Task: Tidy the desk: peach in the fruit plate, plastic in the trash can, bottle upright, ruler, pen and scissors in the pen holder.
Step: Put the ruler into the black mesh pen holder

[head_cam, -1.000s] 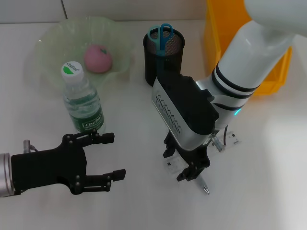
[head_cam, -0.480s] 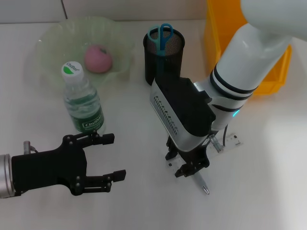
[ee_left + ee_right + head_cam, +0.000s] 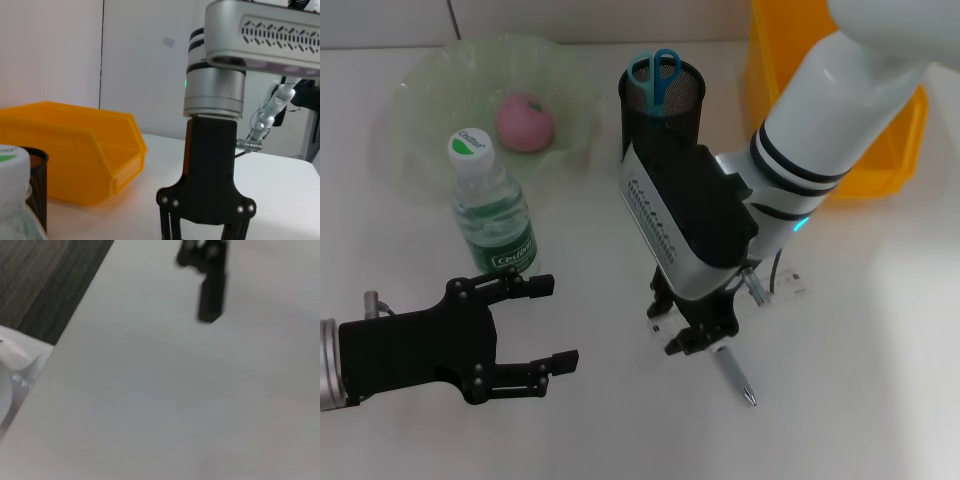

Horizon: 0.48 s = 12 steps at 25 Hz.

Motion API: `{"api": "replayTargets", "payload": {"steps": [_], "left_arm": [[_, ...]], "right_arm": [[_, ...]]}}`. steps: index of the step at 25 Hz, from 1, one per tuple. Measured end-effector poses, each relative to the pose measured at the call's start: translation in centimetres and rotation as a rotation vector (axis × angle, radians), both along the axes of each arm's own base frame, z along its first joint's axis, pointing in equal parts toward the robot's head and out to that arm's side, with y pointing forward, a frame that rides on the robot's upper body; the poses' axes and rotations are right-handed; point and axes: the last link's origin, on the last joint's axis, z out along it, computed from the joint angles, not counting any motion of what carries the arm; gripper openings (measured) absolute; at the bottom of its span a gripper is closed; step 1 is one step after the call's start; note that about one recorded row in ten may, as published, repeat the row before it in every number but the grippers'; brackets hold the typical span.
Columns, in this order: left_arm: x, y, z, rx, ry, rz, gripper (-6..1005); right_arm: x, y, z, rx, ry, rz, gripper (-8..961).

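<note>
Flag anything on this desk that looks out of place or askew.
The pen lies flat on the table beneath the right end effector, not in the pen holder. A clear ruler is held in that end effector. The bottle is upright and the peach sits in the plate.

Bare table [image 3: 860, 400] lies open right of the pen [image 3: 735, 377] — bottle [image 3: 492, 220] and pen holder [image 3: 662, 112] crowd the far side.
</note>
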Motion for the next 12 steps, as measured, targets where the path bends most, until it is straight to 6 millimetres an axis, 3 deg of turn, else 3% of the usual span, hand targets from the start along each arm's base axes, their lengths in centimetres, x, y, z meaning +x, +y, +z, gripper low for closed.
{"api": "replayTargets", "payload": {"steps": [5, 7, 8, 9, 12], "left_arm": [[0.0, 0.0, 0.1, 0.002, -0.004, -0.001, 864], [0.0, 0.0, 0.2, 0.005, -0.008, -0.001, 864], [0.0, 0.0, 0.2, 0.005, -0.008, -0.001, 864], [0.0, 0.0, 0.2, 0.005, -0.008, -0.001, 864], [0.1, 0.0, 0.3, 0.007, -0.013, 0.0, 864]], "right_arm": [[-1.9, 1.4, 2.3, 0.095, 0.114, -0.071, 383], [-2.5, 2.5, 4.0, 0.174, 0.188, -0.104, 384], [-3.0, 3.8, 6.2, 0.288, 0.264, -0.127, 384], [-3.0, 3.8, 6.2, 0.288, 0.264, -0.127, 384], [-4.0, 5.4, 9.6, 0.468, 0.393, -0.156, 385]]}}
